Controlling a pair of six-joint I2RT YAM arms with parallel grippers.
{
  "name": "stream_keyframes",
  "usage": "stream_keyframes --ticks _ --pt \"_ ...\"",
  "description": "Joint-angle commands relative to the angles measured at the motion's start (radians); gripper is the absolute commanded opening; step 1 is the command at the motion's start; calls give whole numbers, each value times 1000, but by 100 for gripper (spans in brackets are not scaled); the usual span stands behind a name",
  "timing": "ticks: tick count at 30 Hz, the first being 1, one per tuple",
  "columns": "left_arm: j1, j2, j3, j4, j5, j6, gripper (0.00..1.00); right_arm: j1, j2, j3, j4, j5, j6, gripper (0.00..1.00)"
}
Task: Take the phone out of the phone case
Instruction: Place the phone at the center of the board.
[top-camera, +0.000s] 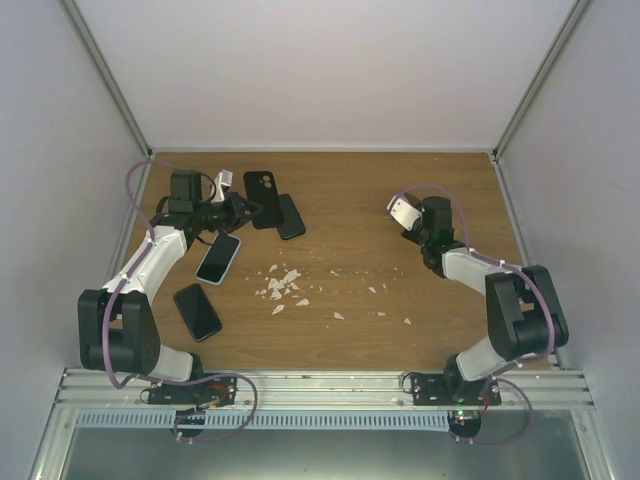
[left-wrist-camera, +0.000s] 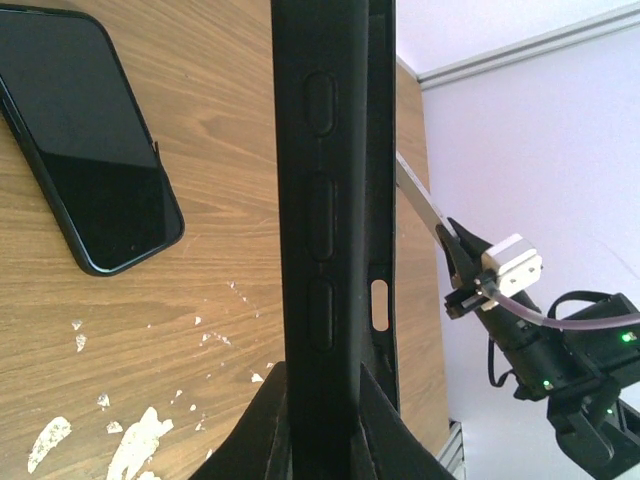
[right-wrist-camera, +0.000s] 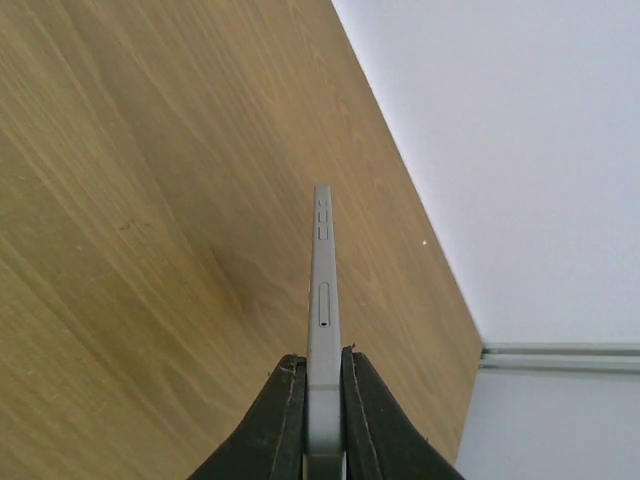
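four phones (top-camera: 197, 311), one case (top-camera: 262, 198)

Wooden table (top-camera: 420, 310), white scraps (top-camera: 282, 285) scattered at centre, dark handset (top-camera: 197, 311), light-edged handset (top-camera: 217, 258), both flat.

Illumination bright, even and diffuse from overhead; shadows faint and soft, one beside the phone (right-wrist-camera: 323, 300) on the table (right-wrist-camera: 120, 200); walls (top-camera: 300, 70) washed pale; phone case (left-wrist-camera: 320, 200) near the lens, slightly soft; overhead view sharp.
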Motion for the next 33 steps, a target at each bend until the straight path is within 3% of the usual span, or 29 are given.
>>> stream_keyframes --ticks 1,16,28,33 --pt "-7 -19 0 58 9 4 0 -5 62 -6 235 49 -103 0" --pt "-7 -13 -1 58 0 4 0 -5 266 -10 415 64 -197 1" --pt "-7 -2 0 60 -3 4 0 -3 280 -11 351 26 -170 33" --pt "-7 -5 1 57 -6 7 0 -3 276 -8 321 16 -166 39"
